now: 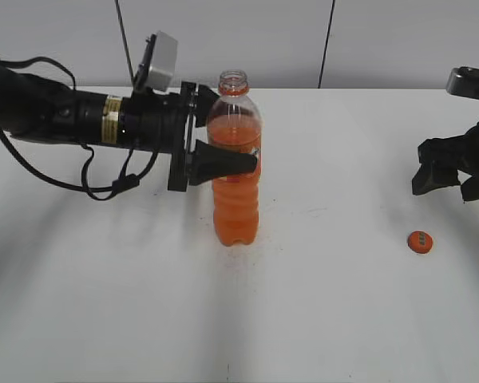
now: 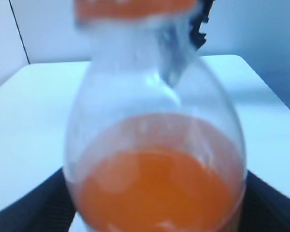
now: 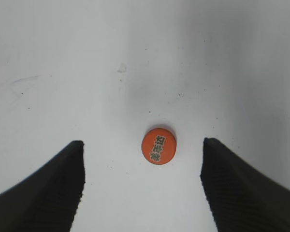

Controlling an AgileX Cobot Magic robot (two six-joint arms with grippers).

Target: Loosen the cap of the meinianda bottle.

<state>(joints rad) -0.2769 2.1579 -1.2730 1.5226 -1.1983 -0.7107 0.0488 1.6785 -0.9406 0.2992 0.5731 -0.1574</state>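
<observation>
The meinianda bottle point(image 1: 237, 171) stands upright on the white table with its neck open and no cap on it. It fills the left wrist view point(image 2: 154, 179), blurred. My left gripper point(image 1: 223, 152) is shut on the bottle's upper body from the left. The orange cap point(image 1: 419, 242) lies flat on the table at the right, dark markings up. It also shows in the right wrist view point(image 3: 158, 145). My right gripper point(image 1: 445, 182) point(image 3: 142, 159) is open and empty, hovering above the cap.
The white table point(image 1: 319, 319) meets a grey wall point(image 1: 383, 40) at the back. Black cables point(image 1: 104, 179) hang from the left arm.
</observation>
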